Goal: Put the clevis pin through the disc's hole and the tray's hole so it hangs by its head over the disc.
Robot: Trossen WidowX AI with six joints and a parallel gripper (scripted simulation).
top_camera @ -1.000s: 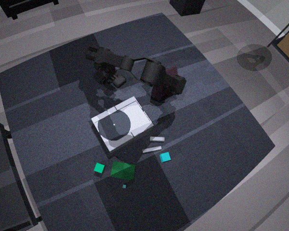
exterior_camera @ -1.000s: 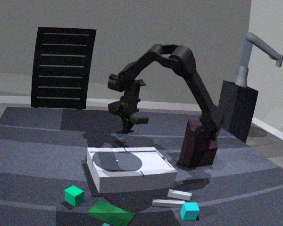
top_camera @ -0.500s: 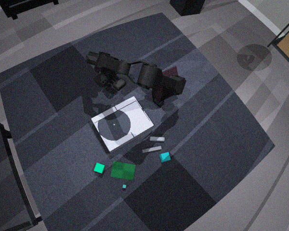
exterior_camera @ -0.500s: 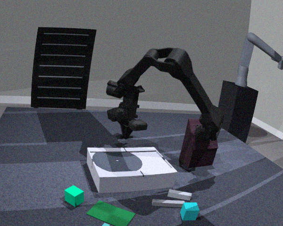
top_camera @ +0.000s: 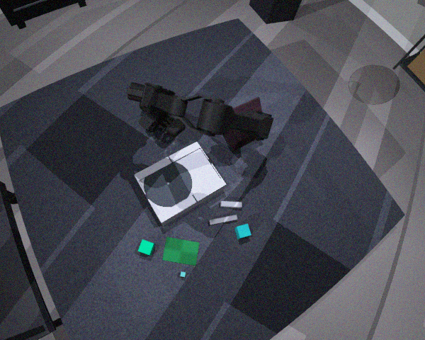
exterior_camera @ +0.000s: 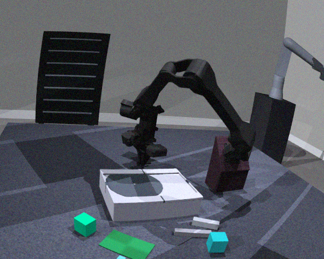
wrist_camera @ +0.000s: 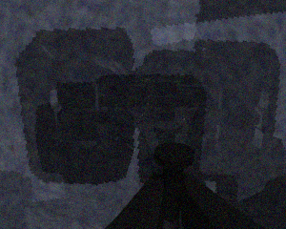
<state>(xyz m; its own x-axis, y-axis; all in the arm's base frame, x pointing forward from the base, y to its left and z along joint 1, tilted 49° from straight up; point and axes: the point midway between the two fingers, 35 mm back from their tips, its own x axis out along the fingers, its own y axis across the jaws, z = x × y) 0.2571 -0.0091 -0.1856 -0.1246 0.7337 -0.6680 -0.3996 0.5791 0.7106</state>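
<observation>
The steel tray (top_camera: 210, 179) (exterior_camera: 181, 190) stands on the table, and the wide disc (top_camera: 180, 184) (exterior_camera: 120, 184) lies flat inside its rim, toward the left. A small light spot shows at the disc's middle hole; the tray's pin hole cannot be made out. My gripper (exterior_camera: 141, 164) (wrist_camera: 170, 183) points down just behind the tray's back rim in the exterior view. It is shut on the clevis pin (wrist_camera: 173, 154), whose dark round head shows at the fingertips in the wrist view. The pin's shank is hidden or too dark to tell.
In front of the tray are a green cube (top_camera: 146, 247) (exterior_camera: 85, 224), a flat green sheet (top_camera: 180, 251) (exterior_camera: 127, 244), a tiny cyan cube (top_camera: 183, 274), two pale bars (top_camera: 231, 204) (top_camera: 223, 219) and a cyan cube (top_camera: 242, 231) (exterior_camera: 217, 242). A dark red block (exterior_camera: 226, 178) is the arm's base.
</observation>
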